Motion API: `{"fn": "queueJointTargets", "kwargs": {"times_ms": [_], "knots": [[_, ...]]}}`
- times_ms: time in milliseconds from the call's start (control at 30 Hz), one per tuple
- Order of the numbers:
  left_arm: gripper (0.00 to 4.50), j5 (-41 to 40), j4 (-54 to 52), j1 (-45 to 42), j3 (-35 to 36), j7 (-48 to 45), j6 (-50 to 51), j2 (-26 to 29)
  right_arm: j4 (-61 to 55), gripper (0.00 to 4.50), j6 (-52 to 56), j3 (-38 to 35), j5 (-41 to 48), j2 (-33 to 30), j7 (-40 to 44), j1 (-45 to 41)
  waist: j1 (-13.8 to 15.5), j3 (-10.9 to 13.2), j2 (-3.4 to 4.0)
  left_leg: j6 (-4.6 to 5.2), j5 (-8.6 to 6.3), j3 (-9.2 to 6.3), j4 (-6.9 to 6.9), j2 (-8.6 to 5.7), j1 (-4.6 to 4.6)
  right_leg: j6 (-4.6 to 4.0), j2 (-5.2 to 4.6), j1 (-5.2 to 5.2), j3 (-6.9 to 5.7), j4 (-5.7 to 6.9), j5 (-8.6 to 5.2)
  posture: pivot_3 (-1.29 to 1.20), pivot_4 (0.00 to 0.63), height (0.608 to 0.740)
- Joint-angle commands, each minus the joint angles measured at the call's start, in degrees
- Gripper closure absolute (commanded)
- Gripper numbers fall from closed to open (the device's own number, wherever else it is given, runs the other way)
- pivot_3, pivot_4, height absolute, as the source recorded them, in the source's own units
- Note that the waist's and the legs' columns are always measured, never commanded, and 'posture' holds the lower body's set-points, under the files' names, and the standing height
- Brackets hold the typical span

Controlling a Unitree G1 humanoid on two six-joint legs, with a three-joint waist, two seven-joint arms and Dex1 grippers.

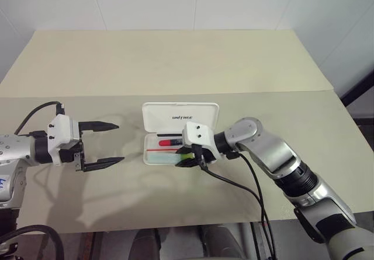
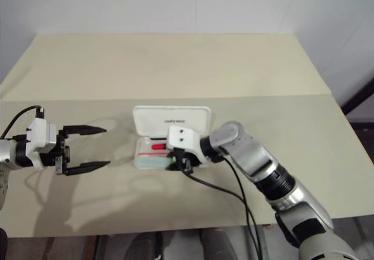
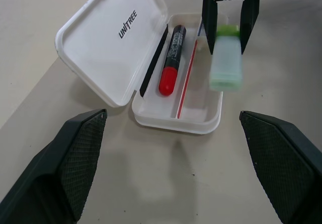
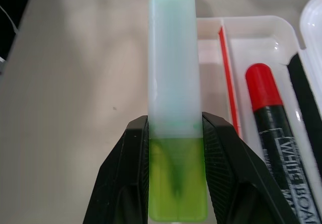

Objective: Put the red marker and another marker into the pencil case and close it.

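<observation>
Even, bright indoor light falls from above, and the beige table (image 1: 175, 61) reads flat with no glare. Soft, diffuse shadows lie under the left gripper (image 1: 111, 143) on the tabletop. In the left wrist view the green marker (image 3: 226, 58) is slightly blurred; its near fingertips (image 3: 75, 158) stay sharp.

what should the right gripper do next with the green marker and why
Probably lower it a little into the case and let go. The right gripper holds the green marker above the open pencil case, over the free side of the tray; the red marker already lies inside by the hinge. The lid is up, and the left gripper waits open beside it.
</observation>
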Motion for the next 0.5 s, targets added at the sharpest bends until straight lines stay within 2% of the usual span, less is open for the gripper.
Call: {"fn": "queueJointTargets", "kwargs": {"times_ms": [33,433,500], "knots": [[0.00,-1.35,-2.25,0.05,1.75,0.60,0.16,0.61,0.59,3.40,-1.60,0.52,-0.67,1.05,-0.06,-1.82,0.00,0.00,0.00,0.00,0.00,0.00,-0.01,0.00,0.00,0.00,0.00,0.00,0.00,0.00,0.00,0.00,0.150,0.740],[0.00,-1.48,-3.28,0.43,1.95,2.13,0.32,0.19,5.48,3.40,-6.08,2.04,-3.18,1.82,1.68,-3.66,-0.32,0.00,0.00,0.00,0.00,0.00,-0.15,0.00,0.01,-0.02,0.00,-0.04,-0.01,-0.03,-0.02,0.00,0.150,0.740],[0.00,-1.62,-3.66,0.83,2.22,2.35,0.39,0.23,6.18,2.67,-7.07,1.94,-3.67,1.87,1.84,-3.73,-0.47,0.00,0.00,0.00,0.00,-0.01,-0.17,0.00,0.01,-0.02,0.01,-0.04,-0.02,-0.03,-0.02,0.00,0.150,0.740]]}}
